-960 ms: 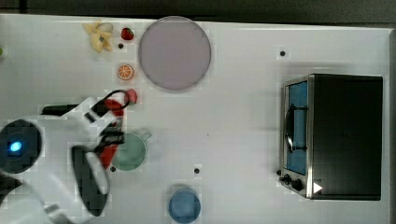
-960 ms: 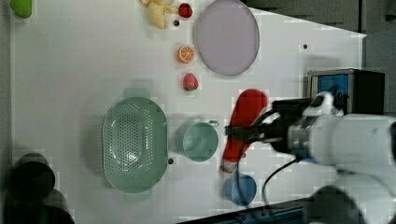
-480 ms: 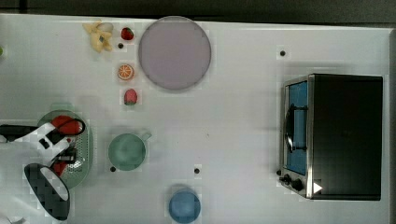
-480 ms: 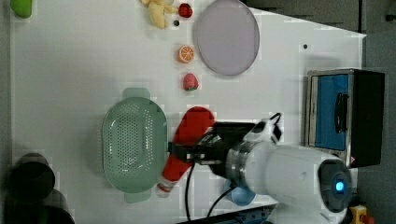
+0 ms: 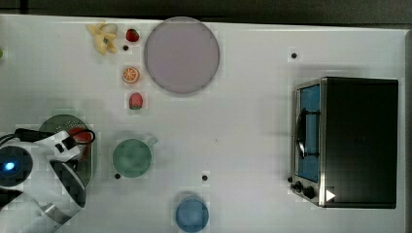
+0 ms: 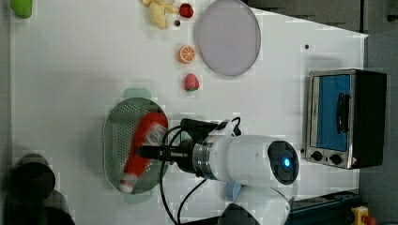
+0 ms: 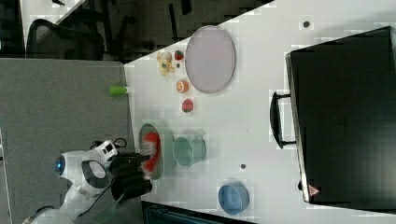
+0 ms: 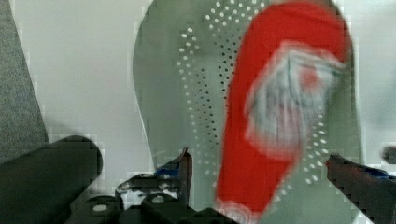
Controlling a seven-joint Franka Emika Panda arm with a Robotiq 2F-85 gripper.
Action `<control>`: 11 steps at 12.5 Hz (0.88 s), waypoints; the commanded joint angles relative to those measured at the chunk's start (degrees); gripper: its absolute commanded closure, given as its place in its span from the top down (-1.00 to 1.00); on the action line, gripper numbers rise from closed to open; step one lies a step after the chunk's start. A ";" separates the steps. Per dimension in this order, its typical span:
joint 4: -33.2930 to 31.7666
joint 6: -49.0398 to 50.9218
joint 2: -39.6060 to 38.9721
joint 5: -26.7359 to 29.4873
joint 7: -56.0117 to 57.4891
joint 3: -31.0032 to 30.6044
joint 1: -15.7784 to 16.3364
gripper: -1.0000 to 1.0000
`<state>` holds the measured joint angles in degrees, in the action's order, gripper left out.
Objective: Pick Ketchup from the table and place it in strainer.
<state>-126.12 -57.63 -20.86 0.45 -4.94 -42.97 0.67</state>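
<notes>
So the ketchup (image 6: 141, 146) is lying inside the strainer (image 6: 117, 136), slanted along its dotted bottom with the white cap toward one end. The gripper (image 8: 261, 172) hangs right over the strainer with its fingers spread wide on both sides of the bottle, not pinching it. Just beside the strainer sits the green cup (image 5: 132, 157), looks bare inside. The blue cup (image 5: 192, 214) sits further from the strainer, past the green cup.

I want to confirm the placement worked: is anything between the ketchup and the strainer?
Nothing visible. The ketchup already lies inside the strainer on its dotted bottom, and the gripper stands open around it, fingers apart from the bottle.
</notes>
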 commanded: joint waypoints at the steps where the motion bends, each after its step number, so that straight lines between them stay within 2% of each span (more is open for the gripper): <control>1: 1.13 -0.64 2.47 -0.92 -4.56 0.19 -0.35 1.00; 4: 1.19 6.91 7.48 -0.69 -4.57 0.73 -3.15 1.00; 7: 1.21 18.36 15.19 -0.69 -4.43 2.43 -7.96 1.00; 11: 1.30 25.35 26.39 -0.69 -4.20 10.80 -13.23 1.00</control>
<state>-126.01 -34.77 5.75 -0.43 -6.07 -34.41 -8.13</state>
